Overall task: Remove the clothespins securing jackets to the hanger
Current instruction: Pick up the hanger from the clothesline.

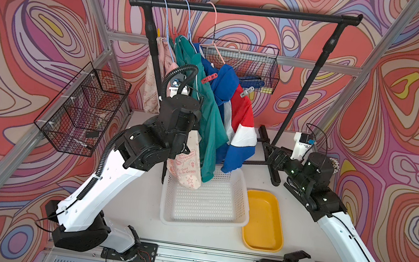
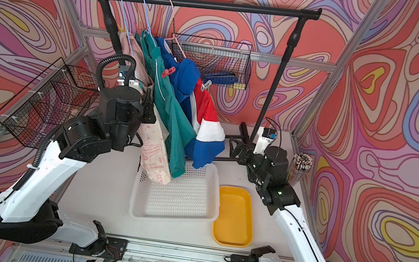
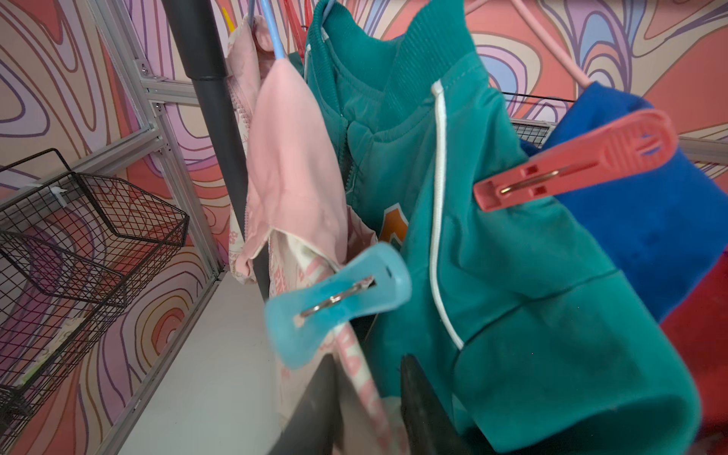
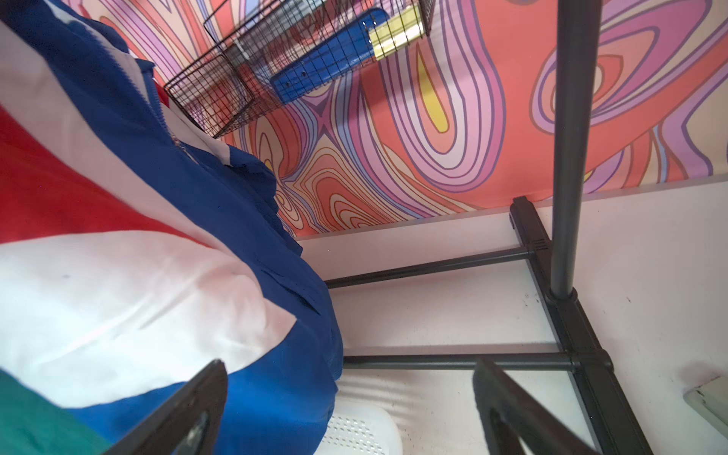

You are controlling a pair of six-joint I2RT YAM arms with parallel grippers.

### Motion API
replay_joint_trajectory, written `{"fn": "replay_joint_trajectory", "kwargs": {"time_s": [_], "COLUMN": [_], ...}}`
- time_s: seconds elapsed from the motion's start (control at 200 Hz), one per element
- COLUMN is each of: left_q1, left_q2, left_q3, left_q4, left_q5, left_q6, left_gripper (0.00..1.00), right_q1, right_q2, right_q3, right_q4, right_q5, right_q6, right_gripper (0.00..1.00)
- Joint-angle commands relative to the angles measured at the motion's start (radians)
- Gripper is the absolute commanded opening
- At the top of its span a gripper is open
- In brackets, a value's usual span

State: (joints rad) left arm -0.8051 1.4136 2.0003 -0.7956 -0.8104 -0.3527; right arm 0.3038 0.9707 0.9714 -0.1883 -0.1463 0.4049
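Note:
Three jackets hang from thin hangers on a black rail [image 1: 243,8]: pale pink [image 1: 186,167], teal-green [image 1: 210,126] and blue-red-white [image 1: 242,131]. A coral-red clothespin [image 1: 209,78] [image 3: 571,173] is clipped at the green jacket's shoulder. A grey clothespin [image 1: 247,91] sits on the hooded jacket. A teal-blue clothespin [image 3: 335,303] is on the pink jacket. Just short of it, my left gripper [image 3: 368,356] has its jaws nearly together, with the pink jacket's printed edge between them. My right gripper [image 4: 350,366] [image 1: 269,153] is wide open and empty, low beside the hooded jacket's sleeve.
A white perforated basket [image 1: 206,201] and a yellow tray [image 1: 263,221] lie on the table under the jackets. A wire basket [image 1: 84,110] is fixed at the left. Another wire basket [image 1: 241,63] at the back holds a dark-blue object [image 1: 251,80]. The rack's foot bars [image 4: 453,360] lie by my right gripper.

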Motion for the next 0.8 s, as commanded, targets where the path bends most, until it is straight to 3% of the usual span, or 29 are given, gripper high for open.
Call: {"fn": "replay_joint_trajectory", "kwargs": {"time_s": [0.0, 0.27, 0.396, 0.796], "left_q1": [0.025, 0.050, 0.052, 0.052], "left_q2": [-0.024, -0.042, -0.056, -0.117], "left_q3": [-0.003, 0.019, 0.047, 0.112], "left_q4": [-0.048, -0.063, -0.072, -0.043], "left_q5": [-0.011, -0.006, 0.058, 0.109], "left_q6": [-0.014, 0.016, 0.050, 0.160], "left_gripper": [0.16, 0.00, 0.00, 0.00], "right_q1": [0.035, 0.119, 0.157, 0.225], "right_q2": [-0.026, -0.032, -0.007, 0.043], "right_q3": [0.020, 0.026, 0.033, 0.059], "right_q4": [-0.044, -0.034, -0.019, -0.001], "right_q5": [-0.002, -0.042, -0.050, -0.021], "right_q6": [-0.033, -0.052, -0.061, -0.080], "right_gripper": [0.98, 0.98, 0.98, 0.98]}}
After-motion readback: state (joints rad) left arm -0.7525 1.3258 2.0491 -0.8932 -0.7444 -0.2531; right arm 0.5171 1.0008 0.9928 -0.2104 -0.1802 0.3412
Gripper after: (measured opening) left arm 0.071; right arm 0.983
